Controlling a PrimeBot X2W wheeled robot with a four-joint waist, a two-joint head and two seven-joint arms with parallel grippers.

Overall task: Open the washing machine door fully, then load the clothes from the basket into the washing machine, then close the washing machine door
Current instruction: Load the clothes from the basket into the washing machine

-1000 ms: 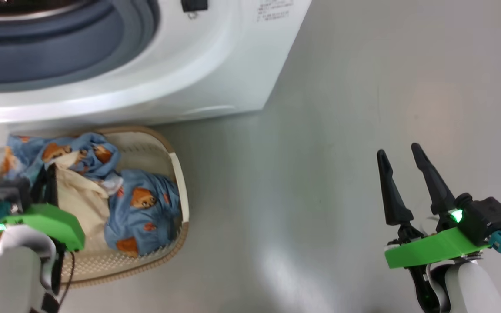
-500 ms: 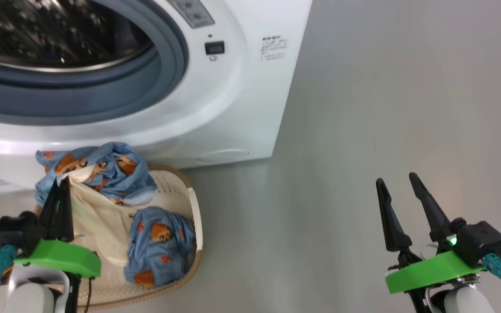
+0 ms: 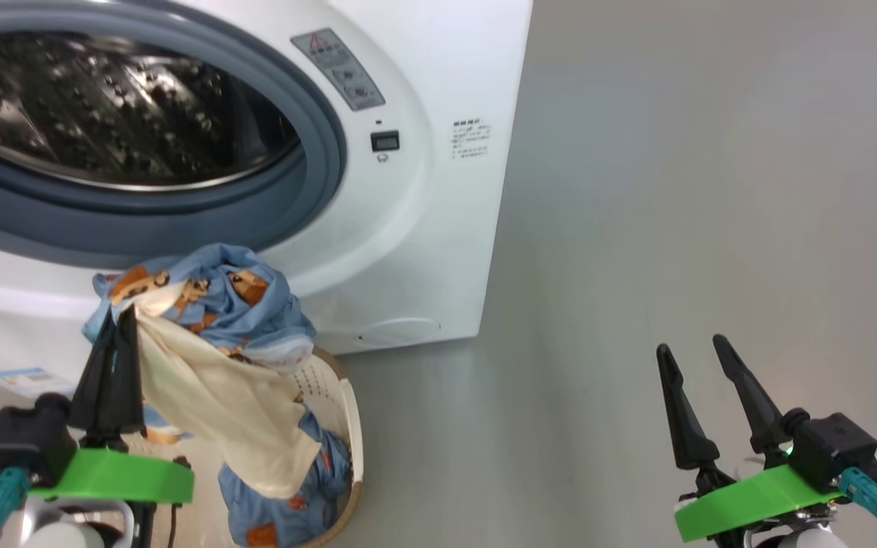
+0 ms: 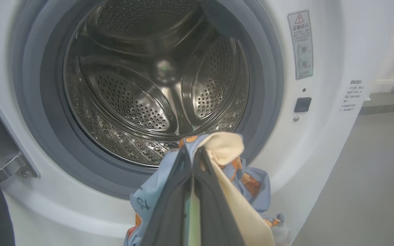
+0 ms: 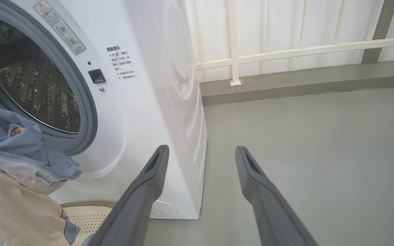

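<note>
A grey floor [image 3: 636,228] is running out past the white washing machine [image 3: 438,251], whose drum [image 4: 149,85] is standing open and bare. At the left, the left hand [image 3: 122,313] is pinching shut on one of the clothes [image 3: 210,304], holding it up just below the gasket [image 3: 317,175]. Its cream part is trailing down toward the basket [image 3: 349,426], where another bear-print piece [image 3: 286,517] is lying. To my eye that hanging tail is posing the risk: catching on the basket rim or dragging over the gasket lip, it could pull free of so thin a pinch and drop to the floor. Over at the right, the right hand [image 3: 691,344] is hanging spread wide, holding nothing, well apart from the machine.
</note>
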